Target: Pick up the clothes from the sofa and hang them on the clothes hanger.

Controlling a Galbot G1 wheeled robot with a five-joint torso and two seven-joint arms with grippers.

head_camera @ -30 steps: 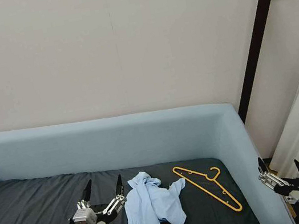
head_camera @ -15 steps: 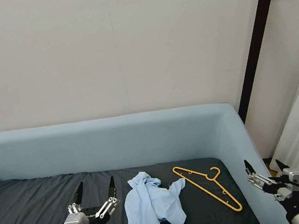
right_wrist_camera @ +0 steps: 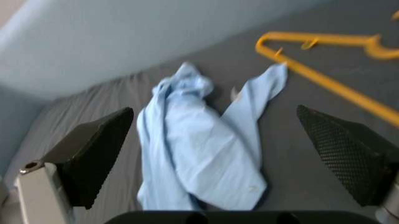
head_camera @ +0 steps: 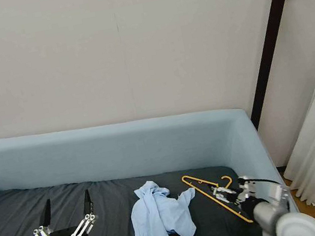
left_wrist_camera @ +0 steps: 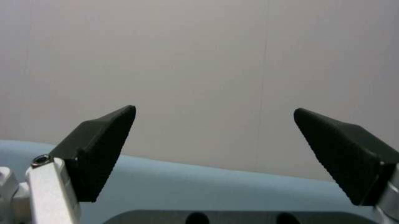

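Reaching is the step in hand, I judge: nothing is held yet. The shirt (head_camera: 160,221) lies crumpled on the sofa (head_camera: 120,149) seat, long axis from backrest toward the robot. The hanger (head_camera: 203,189) lies diagonally just beside it. The right gripper (head_camera: 224,192) hovers over the hanger, fingers wide; the left gripper (head_camera: 67,202), fingers also wide, hangs well apart. Next, the fingers must descend onto a fold.
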